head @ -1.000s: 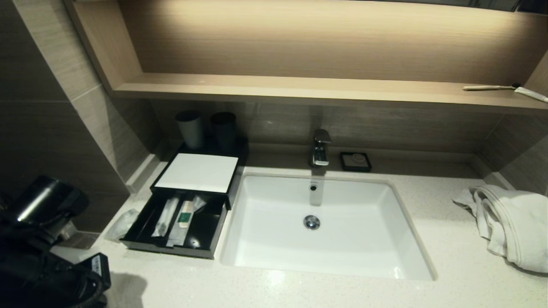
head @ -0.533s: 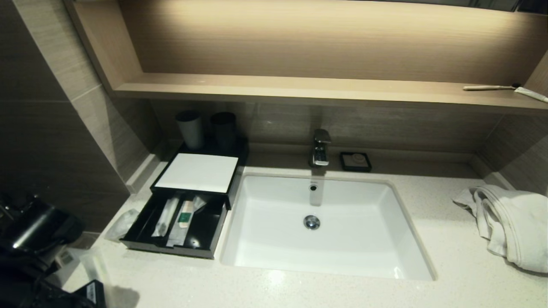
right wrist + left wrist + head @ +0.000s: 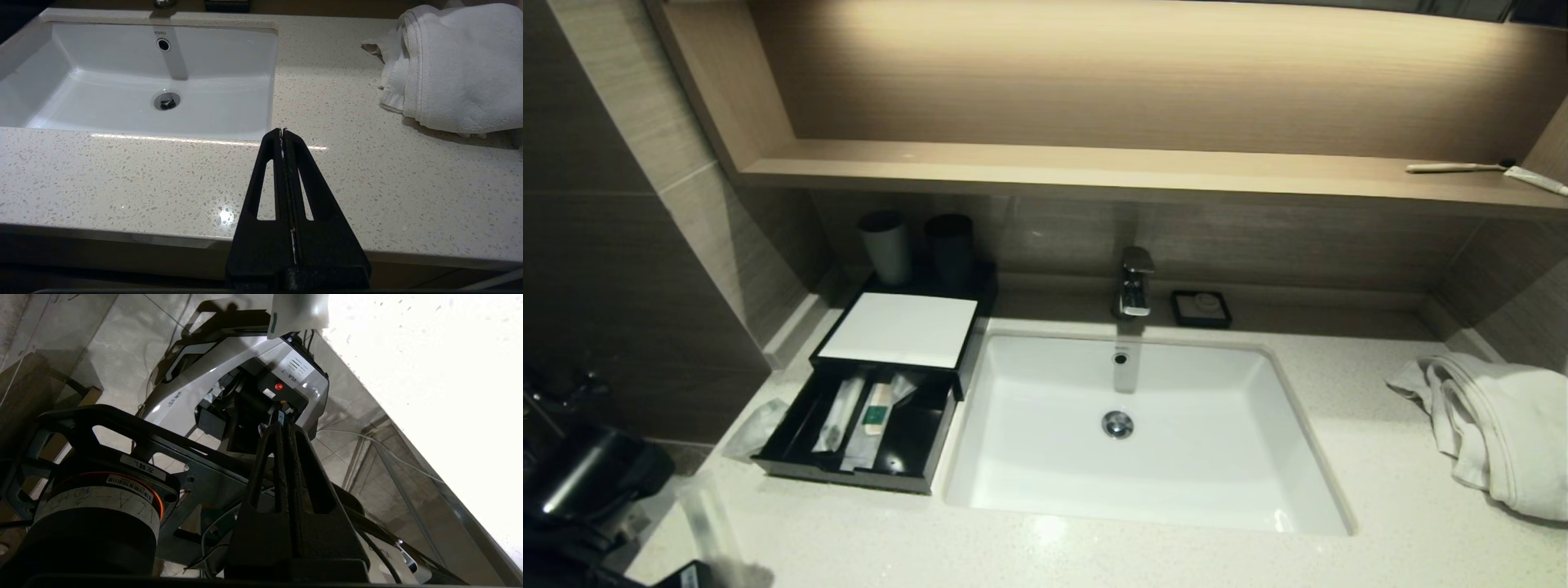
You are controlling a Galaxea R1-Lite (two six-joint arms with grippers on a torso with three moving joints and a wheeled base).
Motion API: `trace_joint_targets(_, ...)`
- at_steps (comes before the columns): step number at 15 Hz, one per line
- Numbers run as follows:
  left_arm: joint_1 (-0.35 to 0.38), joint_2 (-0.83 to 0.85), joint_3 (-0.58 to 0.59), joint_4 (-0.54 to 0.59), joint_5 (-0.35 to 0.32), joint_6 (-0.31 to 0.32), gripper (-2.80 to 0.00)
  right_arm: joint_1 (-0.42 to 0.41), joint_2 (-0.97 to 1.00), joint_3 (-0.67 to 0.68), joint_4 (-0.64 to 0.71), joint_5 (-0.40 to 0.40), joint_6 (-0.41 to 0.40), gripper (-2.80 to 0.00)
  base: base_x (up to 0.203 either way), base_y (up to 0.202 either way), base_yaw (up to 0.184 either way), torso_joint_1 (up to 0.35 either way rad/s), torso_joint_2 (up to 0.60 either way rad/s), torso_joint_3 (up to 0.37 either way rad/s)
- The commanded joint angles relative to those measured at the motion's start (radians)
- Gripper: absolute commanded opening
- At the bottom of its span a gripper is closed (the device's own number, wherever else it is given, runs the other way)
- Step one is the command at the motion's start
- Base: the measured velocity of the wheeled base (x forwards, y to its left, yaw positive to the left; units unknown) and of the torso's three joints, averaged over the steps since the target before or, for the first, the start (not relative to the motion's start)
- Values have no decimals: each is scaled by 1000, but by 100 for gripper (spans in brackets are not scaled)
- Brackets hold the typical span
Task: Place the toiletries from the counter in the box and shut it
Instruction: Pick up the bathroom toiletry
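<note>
Since the earlier frames, the left arm (image 3: 580, 490) has dropped lower at the desk's near left corner. Desk (image 3: 1339, 457) carries the sink (image 3: 1217, 457), a white towel (image 3: 1503, 433) at far right, and the black box (image 3: 935, 445) left of the sink, drawer open with packets (image 3: 876, 408) inside. One clear packet (image 3: 756, 425) lies just beside the box's left wall. Left pincer (image 3: 282, 416) is fully closed, holding nothing. Right pincer (image 3: 282, 131) is fully closed, empty, above the desk's front edge.
</note>
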Motion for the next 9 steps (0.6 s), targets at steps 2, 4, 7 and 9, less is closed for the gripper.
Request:
trace_joint_targets(2,26,23,26,-30,0,-3,-280,0,0,0,0,-1,0,-280,0,0,0,0,0,0)
trace_joint_targets(4,33,42,47,-66,19,-3,-280,0,0,0,0,0,0,-280,0,0,0,0,0,0)
trace_joint_targets(7,46,55,64,-115,43,-10,0,-1,0,0,0,0,0,-280,0,0,0,0,0,0)
trace_joint_targets(9,61,66,64,-121,43,-10,0,0,0,0,0,0,0,-280,0,0,0,0,0,0)
